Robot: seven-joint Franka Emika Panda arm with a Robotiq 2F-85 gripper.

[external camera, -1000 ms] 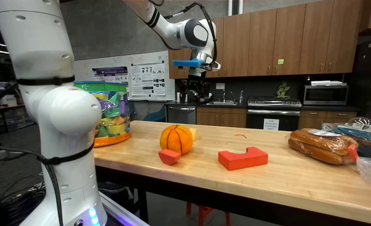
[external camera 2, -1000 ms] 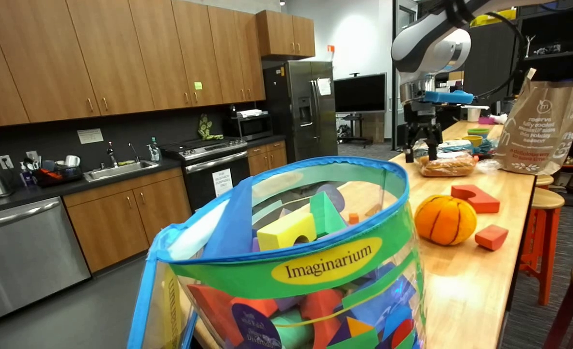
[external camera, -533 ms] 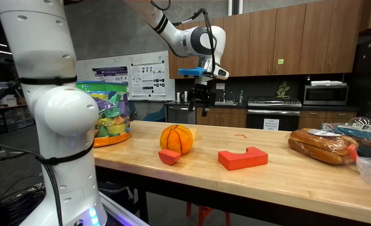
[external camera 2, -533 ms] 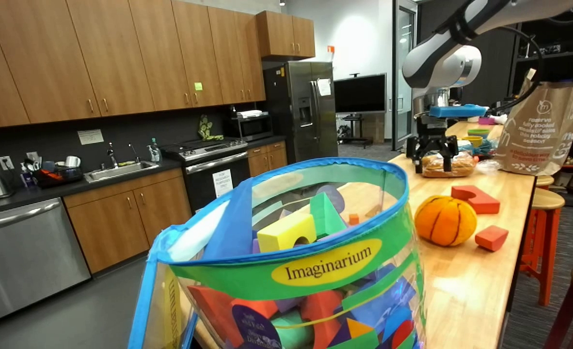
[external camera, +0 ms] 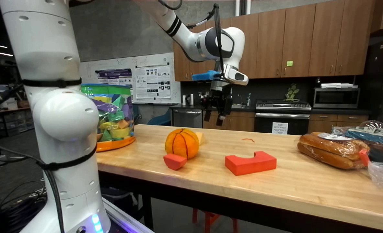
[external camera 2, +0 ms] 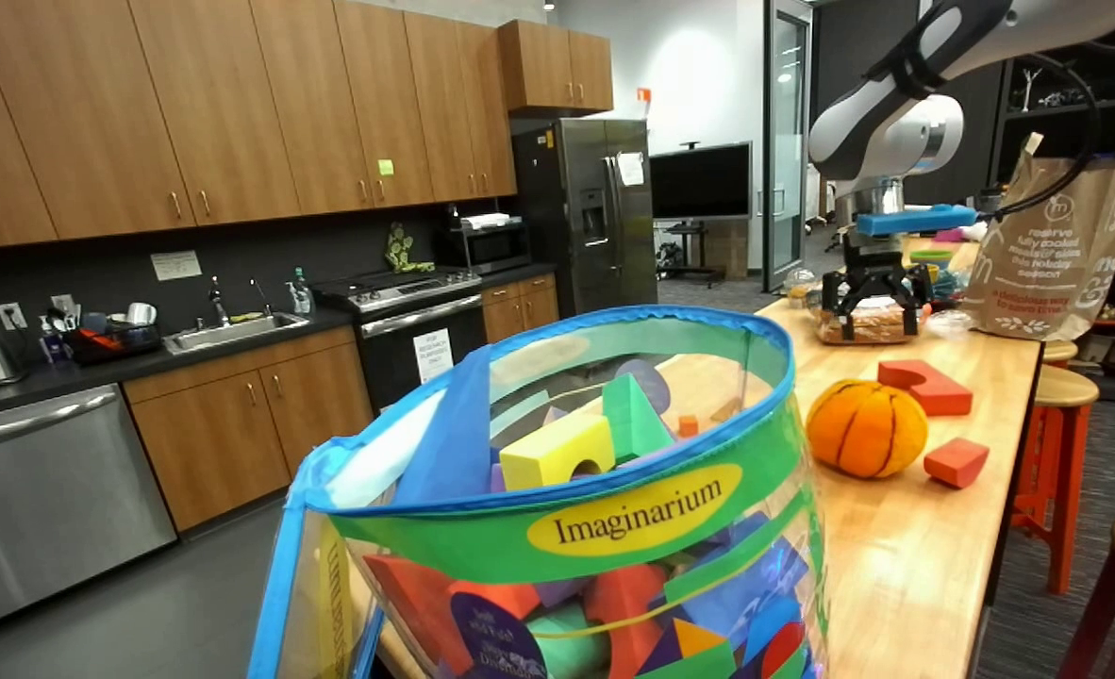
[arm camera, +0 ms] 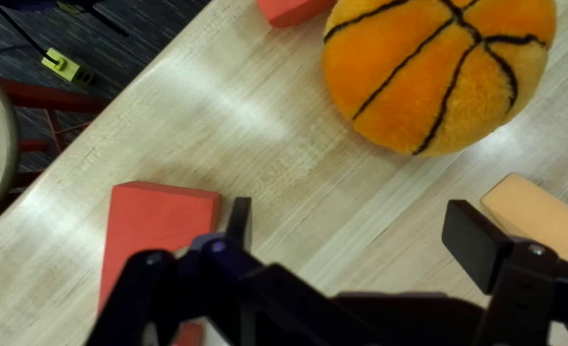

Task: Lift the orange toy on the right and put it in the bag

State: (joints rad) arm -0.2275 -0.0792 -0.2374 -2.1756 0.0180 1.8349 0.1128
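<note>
Presently, the gripper (external camera 2: 870, 322) hangs at right of an exterior view, jaws spread; the red-orange toy (external camera 2: 940, 389) lies lower, the bag (external camera 2: 463, 543) at bottom centre.

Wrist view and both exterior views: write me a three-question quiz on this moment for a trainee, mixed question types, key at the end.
1. Short answer: what round thing lies on the table beside the small red block?
2. True or false: the notched red-orange block lies outside the bag.
3. Multiple choice: the gripper is (a) shut on the notched red-orange block, (b) open and holding nothing, (c) shut and holding nothing.

Key: 1. An orange plush ball with dark lines. 2. True. 3. b.
</note>
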